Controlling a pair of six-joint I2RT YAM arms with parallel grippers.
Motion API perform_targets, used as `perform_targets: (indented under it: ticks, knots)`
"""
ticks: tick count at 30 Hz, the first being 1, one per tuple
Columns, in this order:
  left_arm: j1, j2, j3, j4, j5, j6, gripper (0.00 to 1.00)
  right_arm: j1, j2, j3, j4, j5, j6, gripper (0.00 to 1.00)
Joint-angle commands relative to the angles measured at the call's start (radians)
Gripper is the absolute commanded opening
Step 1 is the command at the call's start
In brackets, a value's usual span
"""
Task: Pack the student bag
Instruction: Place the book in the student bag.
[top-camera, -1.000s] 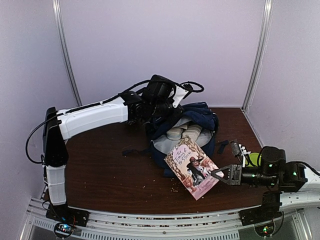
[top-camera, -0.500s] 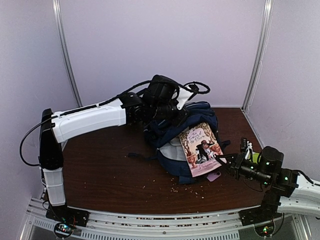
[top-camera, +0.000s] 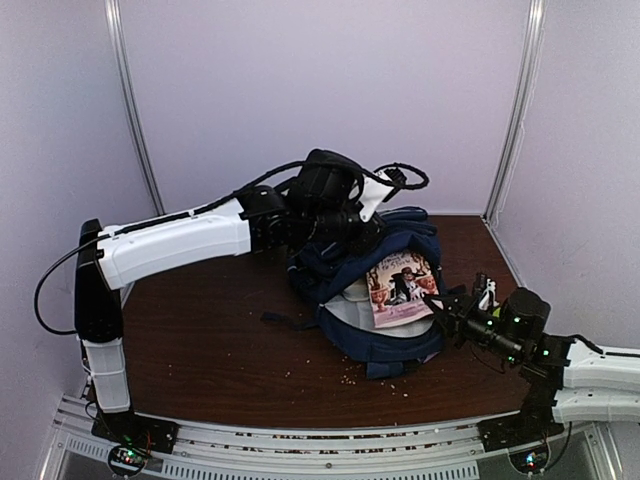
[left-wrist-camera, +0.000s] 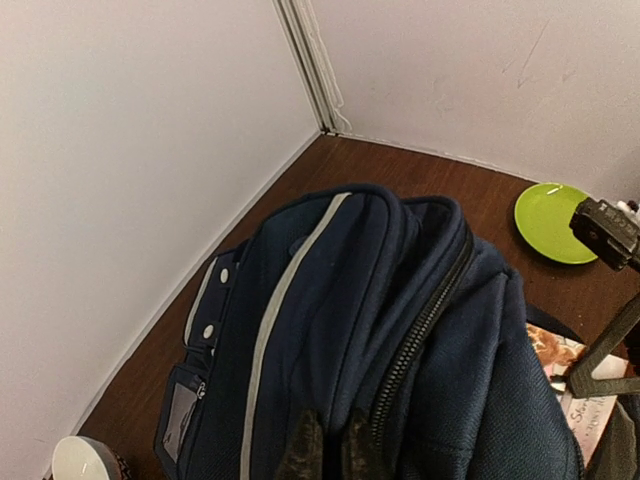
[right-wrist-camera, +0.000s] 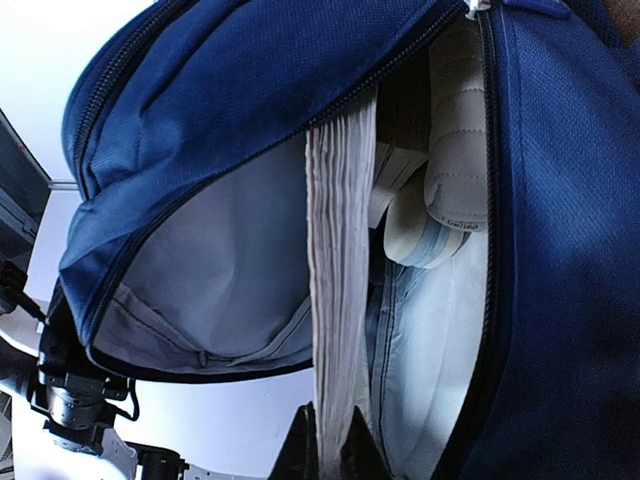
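Now the book (right-wrist-camera: 340, 250) is best slid edge-first, down beside the lining (right-wrist-camera: 230, 270), clear of the zip (right-wrist-camera: 400, 65). It is pinched by the nearly closed right gripper (top-camera: 437, 305); the bag (top-camera: 405, 228), central on the surface (top-camera: 220, 340), is held open by the left gripper (left-wrist-camera: 328, 448), clamped on its top.

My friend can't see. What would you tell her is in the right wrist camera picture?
A book, seen edge-on with its pale pages showing, is held by the right end effector and pokes into the open mouth of a navy backpack. Pale shoes lie deeper inside the bag, just beside the book.
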Motion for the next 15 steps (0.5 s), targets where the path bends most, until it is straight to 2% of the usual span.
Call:
perform_targets:
  ticks: [1, 6, 15]
  knots:
    - [-0.042, -0.096, 0.099, 0.249, 0.037, -0.023, 0.00, -0.009, 0.070, 0.002, 0.202, 0.079, 0.076, 0.00]
    - [-0.063, -0.100, 0.087, 0.250, 0.039, -0.024, 0.00, -0.012, 0.171, 0.001, 0.355, 0.147, 0.103, 0.00]
    - [-0.079, -0.127, 0.057, 0.263, 0.052, -0.038, 0.00, -0.023, 0.437, 0.084, 0.514, 0.122, 0.142, 0.00]
